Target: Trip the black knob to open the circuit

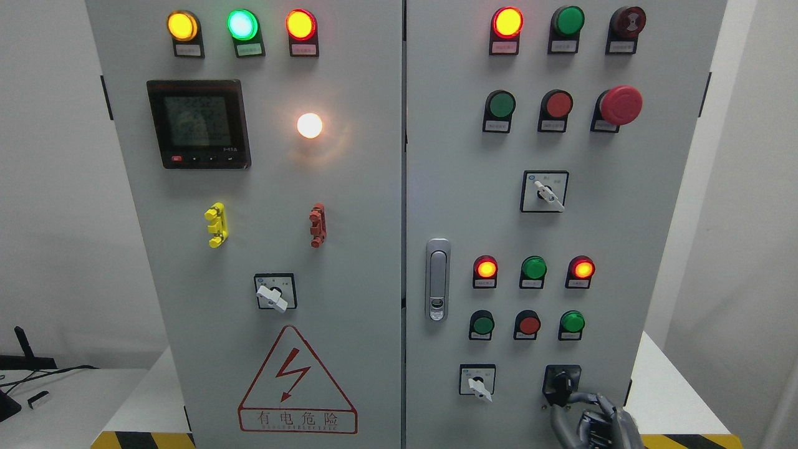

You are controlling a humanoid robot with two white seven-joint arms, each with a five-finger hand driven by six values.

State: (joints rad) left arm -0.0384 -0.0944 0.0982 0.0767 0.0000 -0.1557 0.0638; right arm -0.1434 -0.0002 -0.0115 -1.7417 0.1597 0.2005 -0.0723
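Black knob at cabinet lower right, pinched by right robot hand fingertips from below.

**Readable markings on the cabinet**

Below the left door's white selector switch: red warning triangle with a lightning bolt, and beneath it a red-framed caption reading 有电危险, with a line of small print underneath too fine to read. Elsewhere, above and right of that switch: small label plates under lamps and buttons, meter screen, all illegible.
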